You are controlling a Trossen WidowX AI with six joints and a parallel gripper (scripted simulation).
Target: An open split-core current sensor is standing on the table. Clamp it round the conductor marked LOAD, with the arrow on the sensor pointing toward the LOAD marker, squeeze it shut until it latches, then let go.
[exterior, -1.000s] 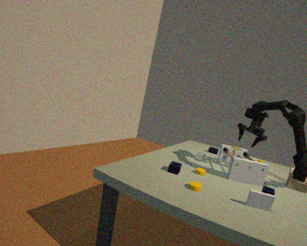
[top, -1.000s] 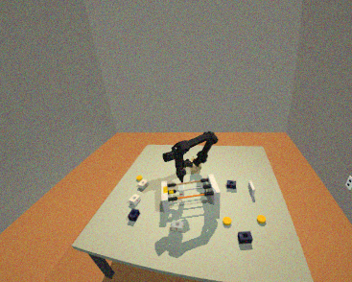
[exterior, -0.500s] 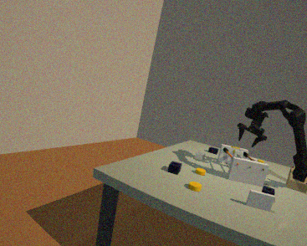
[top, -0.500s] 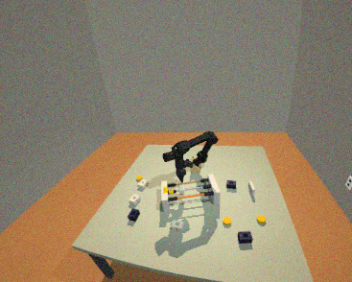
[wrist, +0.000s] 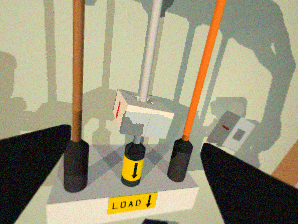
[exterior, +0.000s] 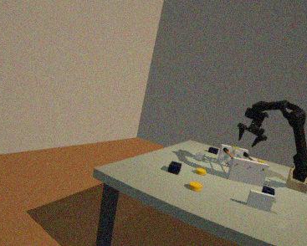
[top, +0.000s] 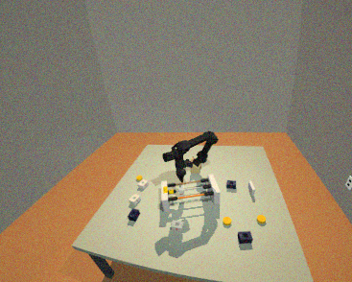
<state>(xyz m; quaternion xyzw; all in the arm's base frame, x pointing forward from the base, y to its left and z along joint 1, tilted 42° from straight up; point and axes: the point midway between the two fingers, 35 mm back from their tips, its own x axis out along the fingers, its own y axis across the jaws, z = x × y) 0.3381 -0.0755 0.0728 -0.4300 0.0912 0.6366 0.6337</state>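
A white, boxy split-core sensor (wrist: 152, 124) (top: 181, 190) sits round the middle, pale conductor (wrist: 151, 50), slightly skewed, just beyond its black sleeve with a yellow arrow band. A red mark shows on its left side; its direction is too small to read. Whether the latch is closed cannot be told. The yellow LOAD label (wrist: 132, 203), its arrow toward the wrist view's bottom, is on the near end block (wrist: 75, 210). My gripper (wrist: 138, 140) (top: 180, 180) (exterior: 247, 142) is open and empty above the rack, its fingers either side of the sleeves and not touching the sensor.
A brown conductor (wrist: 78, 60) and an orange conductor (wrist: 204, 70) flank the pale one. A white box with a red mark (wrist: 231, 131) (top: 176, 224) lies beside the rack. Dark blocks (top: 245, 237), yellow discs (top: 226, 221), white boxes (top: 134, 199) and an upright white plate (top: 251, 187) stand around.
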